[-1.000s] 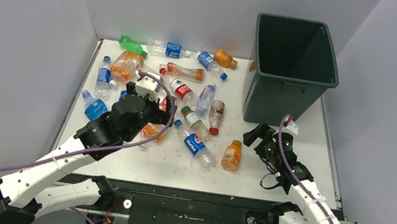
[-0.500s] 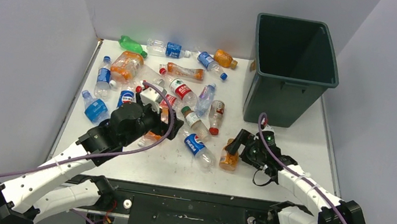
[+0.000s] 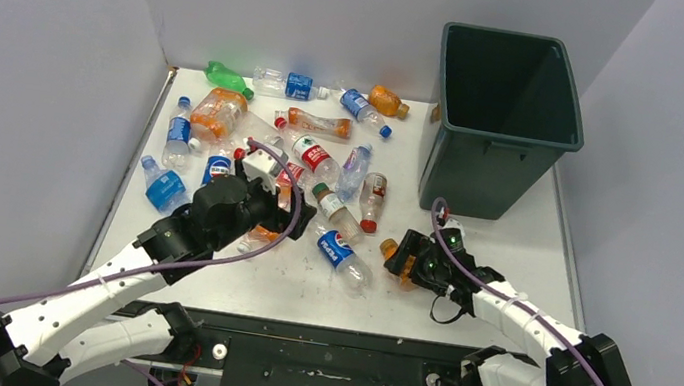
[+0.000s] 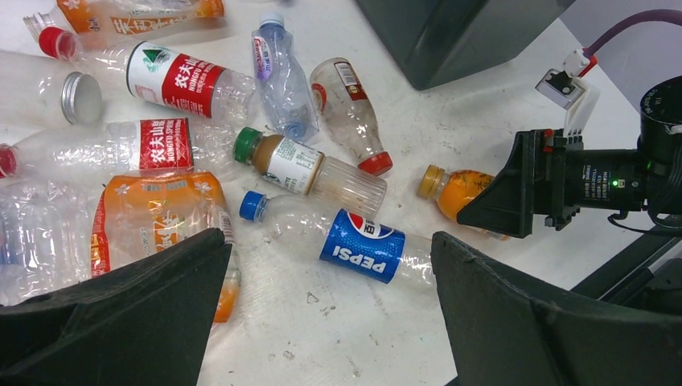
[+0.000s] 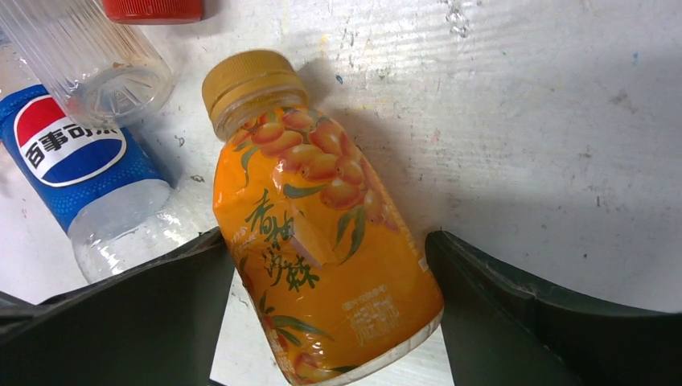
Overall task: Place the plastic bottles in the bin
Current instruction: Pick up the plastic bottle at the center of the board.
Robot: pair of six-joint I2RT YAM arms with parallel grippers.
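Nearest in, on the right: the right gripper (image 3: 406,263) is down at table level, its two black wedge fingers straddling the orange bottle (image 5: 322,265). They sit tight beside both flanks, but I can't tell whether they actually squeeze it. That bottle lies flat on the table (image 3: 304,289), a white sheet, scuffed and scratched. It's stubby and round-shouldered, with a glossy orange wrap printed with berries, creased and dented mid-body, and a ribbed yellow-orange screw cap. In the right wrist view its long axis runs 11 to 5 o'clock, cap toward 11.

Just beside it at 9 o'clock lies the cola bottle (image 5: 80,173), thin clear crumpled plastic with a blue wrap. From above it lies slantwise, blue cap toward 10 o'clock, base toward 4.

Over to the left, the left gripper (image 4: 328,240) hangs above the table, fingers spread wide and gripping nothing. Below it lies a flattened bottle (image 4: 161,233) with an orange label.

Further back, a ribbed clear bottle (image 3: 335,210) with a green cap also points toward 10 o'clock. Around it the other bottles (image 3: 313,156) are strewn on their sides across the left and middle of the table.

At 1 o'clock from the right gripper stands the bin (image 3: 467,170), upright. It's dark green, smooth hard plastic, tall and rectangular, narrowing down from a flared rim.

Along the back edge lies a green bottle (image 3: 225,76), cap toward 4 o'clock.
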